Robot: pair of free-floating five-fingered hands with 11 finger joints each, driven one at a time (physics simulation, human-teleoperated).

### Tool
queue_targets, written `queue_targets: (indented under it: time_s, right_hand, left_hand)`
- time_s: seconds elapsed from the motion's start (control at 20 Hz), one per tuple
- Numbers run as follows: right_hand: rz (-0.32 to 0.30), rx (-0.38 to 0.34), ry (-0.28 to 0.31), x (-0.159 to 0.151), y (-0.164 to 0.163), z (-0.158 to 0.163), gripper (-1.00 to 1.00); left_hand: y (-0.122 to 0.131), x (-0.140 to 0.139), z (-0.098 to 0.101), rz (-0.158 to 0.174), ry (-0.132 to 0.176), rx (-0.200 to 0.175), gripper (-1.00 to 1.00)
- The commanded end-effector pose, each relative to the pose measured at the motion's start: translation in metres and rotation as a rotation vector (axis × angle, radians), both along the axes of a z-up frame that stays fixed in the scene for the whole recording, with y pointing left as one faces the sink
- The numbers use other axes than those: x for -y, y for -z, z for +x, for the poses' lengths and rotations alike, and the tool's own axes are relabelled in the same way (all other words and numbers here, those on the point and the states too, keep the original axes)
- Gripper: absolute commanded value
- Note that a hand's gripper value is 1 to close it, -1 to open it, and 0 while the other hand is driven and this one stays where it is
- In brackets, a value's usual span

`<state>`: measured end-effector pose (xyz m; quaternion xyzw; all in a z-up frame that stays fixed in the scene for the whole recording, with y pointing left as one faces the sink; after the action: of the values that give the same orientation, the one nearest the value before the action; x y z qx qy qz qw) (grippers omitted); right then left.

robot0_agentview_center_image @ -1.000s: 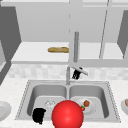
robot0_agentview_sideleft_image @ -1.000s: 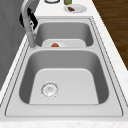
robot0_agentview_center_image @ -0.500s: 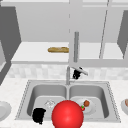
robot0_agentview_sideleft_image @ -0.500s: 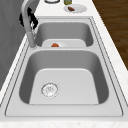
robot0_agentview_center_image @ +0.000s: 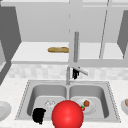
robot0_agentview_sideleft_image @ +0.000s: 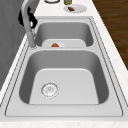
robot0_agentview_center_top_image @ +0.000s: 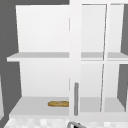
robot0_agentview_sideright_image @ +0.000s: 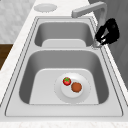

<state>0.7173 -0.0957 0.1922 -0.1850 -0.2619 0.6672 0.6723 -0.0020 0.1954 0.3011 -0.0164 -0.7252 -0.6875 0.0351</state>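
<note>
The right hand (robot0_agentview_center_image: 75, 74) is up at the faucet (robot0_agentview_center_image: 68, 75), tucked just under the spout where it leaves the upright; in the right side view the same hand (robot0_agentview_sideright_image: 108, 32) sits against the faucet (robot0_agentview_sideright_image: 100, 15) on the wall side, touching it or very nearly. Whether it grips the faucet or only rests against it I cannot tell. No water shows at the spout, which angles out toward the right basin. The left hand (robot0_agentview_center_image: 38, 115) hangs idle low at the front of the left basin, beside a red ball (robot0_agentview_center_image: 67, 115) at the sink's (robot0_agentview_center_image: 110, 95) front rim; its grip cannot be told either. The left basin holds nothing but its drain (robot0_agentview_sideleft_image: 50, 89). In the right basin lies a plate (robot0_agentview_sideright_image: 75, 98) carrying a small red fruit (robot0_agentview_sideright_image: 66, 81) and a brown lump (robot0_agentview_sideright_image: 76, 87), well below the hand. Room is tight behind the faucet, with the wall close, but open toward the basins. On the bench a dish (robot0_agentview_sideright_image: 45, 7) stands left of the sink and another plate (robot0_agentview_sideleft_image: 79, 9) right of it, both clear of the rim. A loaf (robot0_agentview_center_top_image: 58, 103) lies on the cabinet shelf above.
</note>
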Motion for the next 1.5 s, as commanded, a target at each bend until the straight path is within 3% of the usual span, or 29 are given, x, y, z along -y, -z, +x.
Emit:
queue_targets:
  time_s: [0.0, 0.25, 0.55, 0.65, 0.75, 0.8, 1.0, 1.45]
  right_hand:
    - [0.017, -0.017, -0.021, -0.023, -0.014, 0.006, 1.0]
    - [-0.083, -0.024, -0.032, -0.036, -0.018, 0.005, 1.0]
    - [-0.088, -0.041, -0.044, -0.055, -0.034, 0.013, 1.0]
    - [-0.121, -0.032, -0.076, -0.053, -0.033, 0.016, 1.0]
    - [-0.123, 0.001, -0.068, -0.035, -0.031, 0.019, 1.0]
    - [-0.129, 0.017, -0.07, -0.028, -0.031, 0.015, -1.0]
    - [-0.085, 0.032, -0.108, -0.013, -0.034, 0.013, -1.0]
    - [-0.085, -0.008, -0.124, 0.026, -0.031, 0.014, -1.0]
  left_hand:
    - [0.0, 0.0, 0.0, 0.0, 0.0, 0.0, 0.0]
    - [0.0, 0.0, 0.0, 0.0, 0.0, 0.0, 0.0]
    - [0.0, 0.0, 0.0, 0.0, 0.0, 0.0, 0.0]
    - [0.0, 0.0, 0.0, 0.0, 0.0, 0.0, 0.0]
    - [0.0, 0.0, 0.0, 0.0, 0.0, 0.0, 0.0]
    - [0.0, 0.0, 0.0, 0.0, 0.0, 0.0, 0.0]
    - [0.0, 0.0, 0.0, 0.0, 0.0, 0.0, 0.0]
    - [0.0, 0.0, 0.0, 0.0, 0.0, 0.0, 0.0]
